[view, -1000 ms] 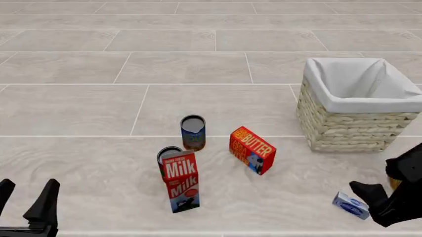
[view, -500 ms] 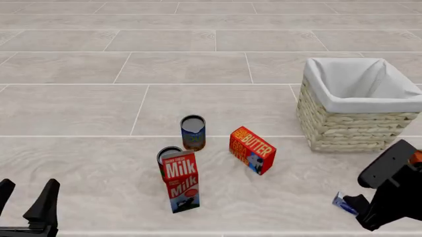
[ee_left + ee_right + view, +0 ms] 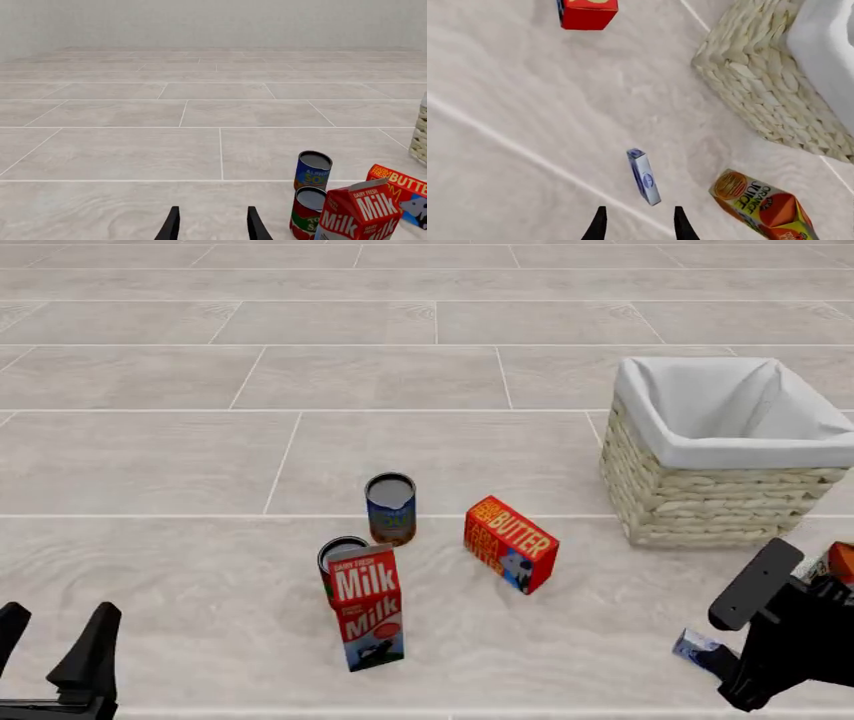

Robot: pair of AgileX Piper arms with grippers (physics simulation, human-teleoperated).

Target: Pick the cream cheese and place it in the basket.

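1. Since a second ago the right claw [image 3: 731,678] has risen and tilted over the cheese [image 3: 695,648]; earlier it sat low beside the box with most of the blue-white lid showing, and now the arm covers all but the box's left end in the front view.
2. In the right wrist view the right claw's fingers [image 3: 600,226] stand apart, released, with the cheese [image 3: 644,176] just ahead of the tips, lying on the worktop and not yet between them.
3. My reading: this is the line-up before the grasp. The box looks thin and is seen nearly edge-on, so the claw likely has to drop and close across its narrow sides.
4. The cheese lies near the front right of the worktop, near the basket [image 3: 721,502] but apart from it, with a juice carton [image 3: 760,205] close on its other side. The basket holds nothing that can be seen; the placing is not yet done.
5. The left claw [image 3: 212,227] has not moved over the second: it is released, holding nothing, low at the front left.
6. The worktop [image 3: 400,380] is pale, wood-grained and tiled with thin seams, flat and matte. A milk carton [image 3: 367,606], two cans and a butter box [image 3: 510,543] stand mid-worktop, well apart from the cheese.
7. Beyond the worktop the left wrist view shows only a plain pale wall [image 3: 213,22].
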